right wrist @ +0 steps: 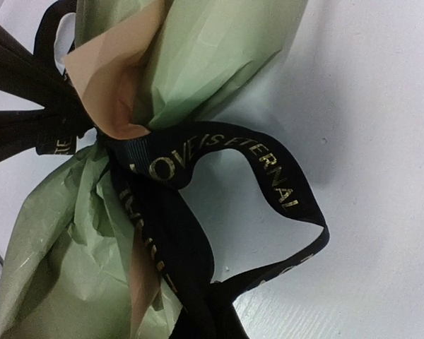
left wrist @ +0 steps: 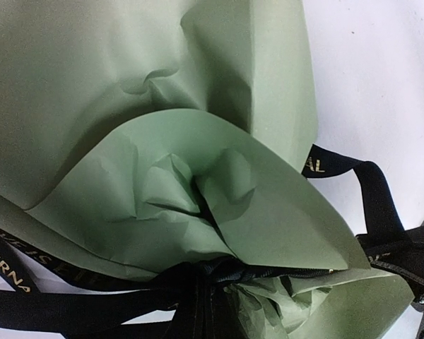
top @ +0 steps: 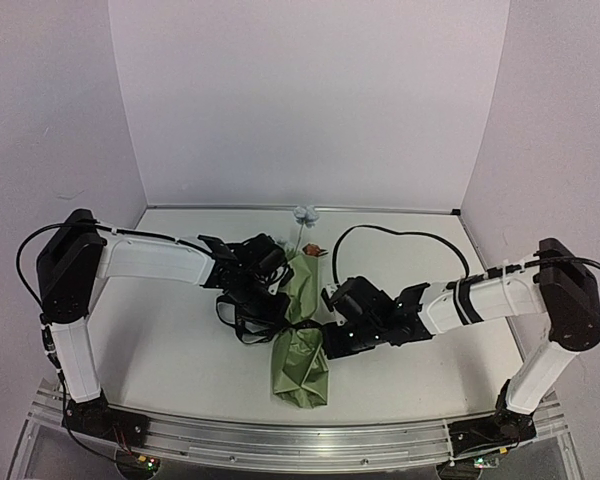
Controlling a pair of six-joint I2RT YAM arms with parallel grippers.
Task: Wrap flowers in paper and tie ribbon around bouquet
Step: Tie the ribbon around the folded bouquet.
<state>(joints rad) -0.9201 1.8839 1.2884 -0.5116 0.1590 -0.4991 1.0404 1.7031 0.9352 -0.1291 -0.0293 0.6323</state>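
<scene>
As I read the three views, entries follow.

1. The bouquet point(top: 302, 345) lies flat at mid-table point(top: 170, 350), with the flowers point(top: 305, 213) at its far end.
2. The paper point(left wrist: 162, 106) is olive with a tan reverse showing, and it is gathered tight at the waist.
3. The ribbon point(right wrist: 198, 152) is black with lettering, cinched round that waist, with loose loops on the left side.
4. The left gripper point(top: 273, 283) is clenched on a ribbon strand beside the waist.
5. The right gripper point(top: 332, 303) is clenched on a ribbon strand on the opposite side.
</scene>
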